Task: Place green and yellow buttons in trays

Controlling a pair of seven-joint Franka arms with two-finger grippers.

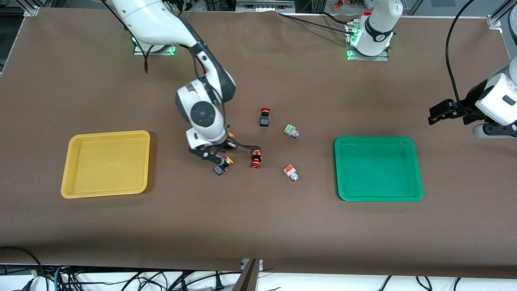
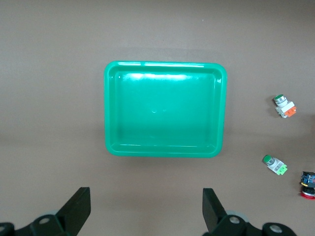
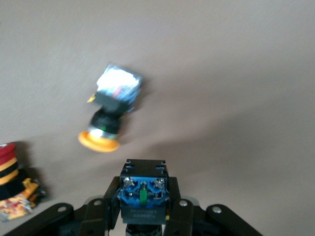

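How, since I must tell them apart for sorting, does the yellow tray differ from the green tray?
Colour: the yellow tray is yellow, the green tray green. Place: the yellow tray lies toward the right arm's end, the green tray toward the left arm's. Company: the right gripper, holding a button, hovers beside the yellow tray; the left gripper waits open beside the green tray. Both are empty, shallow, rounded rectangles of like size.

— What do I have lying on the brown table [image 1: 258, 226]?

— I see a yellow tray [image 1: 106, 164], a green tray [image 1: 378, 168], a yellow-capped button [image 1: 220, 167], two red-capped buttons [image 1: 264, 117] [image 1: 255, 159], and two green-capped buttons.
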